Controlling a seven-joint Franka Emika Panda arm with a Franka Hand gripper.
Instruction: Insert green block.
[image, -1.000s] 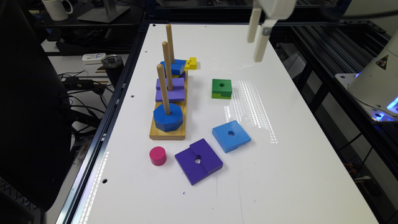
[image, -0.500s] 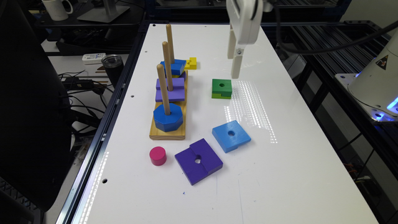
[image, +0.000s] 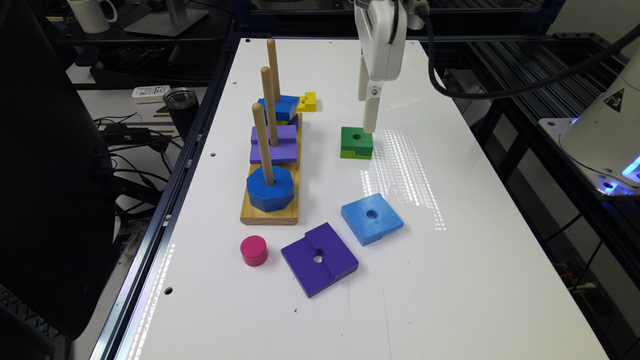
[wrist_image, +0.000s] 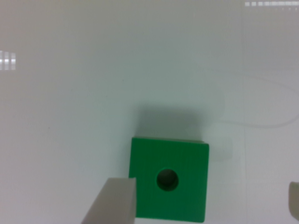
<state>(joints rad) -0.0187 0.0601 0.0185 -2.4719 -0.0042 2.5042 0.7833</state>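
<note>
The end effector (image: 369, 122) hung with its fingers spread apart at upper centre of the exterior view, one fingertip (wrist_image: 112, 200) beside the green block (image: 356, 142). The block lay flat on the white bench (image: 450, 280), right of the wooden peg stand (image: 270, 212).

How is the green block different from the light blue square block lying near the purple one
The green block is chunky and two-toned, dark green over lime; the light blue square is flatter, wider and one colour. The green block sits squarer to the table edges, right below the hand; the blue one lies turned at an angle, beside the purple square. Both are square, have a round centre hole and lie flat on the white table, off the pegs.
</note>
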